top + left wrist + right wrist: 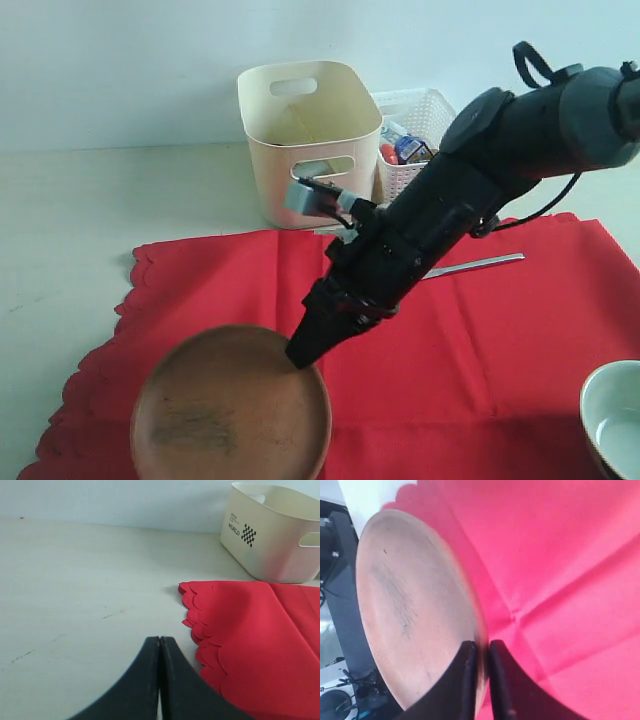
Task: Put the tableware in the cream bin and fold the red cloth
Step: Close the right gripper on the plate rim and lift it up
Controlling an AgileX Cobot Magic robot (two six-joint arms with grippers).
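In the exterior view, my right claw [301, 354] comes down from the upper right and meets the far right rim of the round wooden plate [230, 408]. The plate is held up above the front left part of the red cloth [500, 330], so most of it is in front and to the left of my fingertips. Behind my arm, the silver knife [476, 265] lies flat on the cloth. Its long axis runs almost left to right, and the right end sits a little farther back. The pale bowl [612, 415] sits at the right front edge. The cream bin [300, 135] stands upright on the desk [100, 200] behind the cloth, and the white lattice basket [418, 108] is just beside it on the right.

In the left wrist view, my left claw [159, 639] is pressed together with nothing in it, above the bare desk. The scalloped edge of the cloth is near it, and the bin is farther away.

In the right wrist view, my two fingers are closed on the thin rim of the plate, one finger on each side. The plate is off the cloth.
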